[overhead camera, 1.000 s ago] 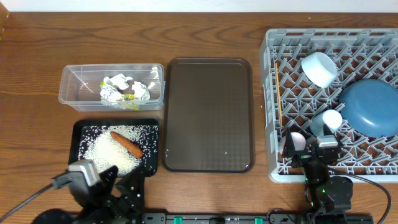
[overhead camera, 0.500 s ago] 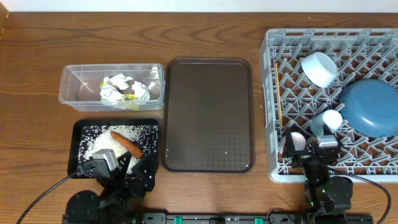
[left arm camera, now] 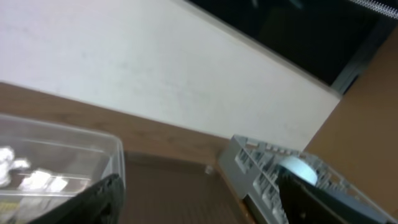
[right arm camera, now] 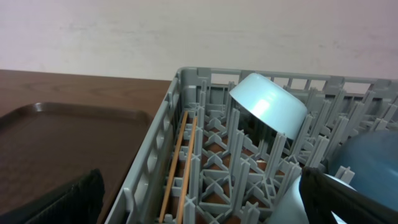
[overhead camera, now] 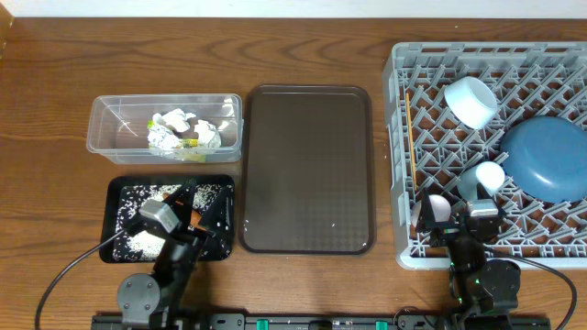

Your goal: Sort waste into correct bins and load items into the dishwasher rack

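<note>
My left gripper [overhead camera: 200, 209] hangs open over the black tray [overhead camera: 119, 191] of white rice [overhead camera: 138, 241], with nothing between its fingers [left arm camera: 93, 204]. My arm hides most of the carrot [overhead camera: 169, 193]. The clear tub [overhead camera: 101, 128] holds crumpled paper [overhead camera: 170, 128] and the wrapper [overhead camera: 191, 147]. The grey rack [overhead camera: 404, 101] carries the white bowl [overhead camera: 470, 101], blue plate [overhead camera: 546, 158], light blue cup [overhead camera: 483, 179], pink cup [overhead camera: 437, 210] and chopsticks [right arm camera: 180, 168]. My right gripper [overhead camera: 456, 220] sits open and empty at the rack's near edge.
The brown serving tray [overhead camera: 307, 170] lies between the bins and the rack, and also shows in the left wrist view [left arm camera: 174, 193]. Bare wooden table [overhead camera: 55, 202] surrounds everything. A white wall runs behind the table.
My left arm has swung in from the table's near edge over the black tray, covering the carrot. The right arm has not moved.
</note>
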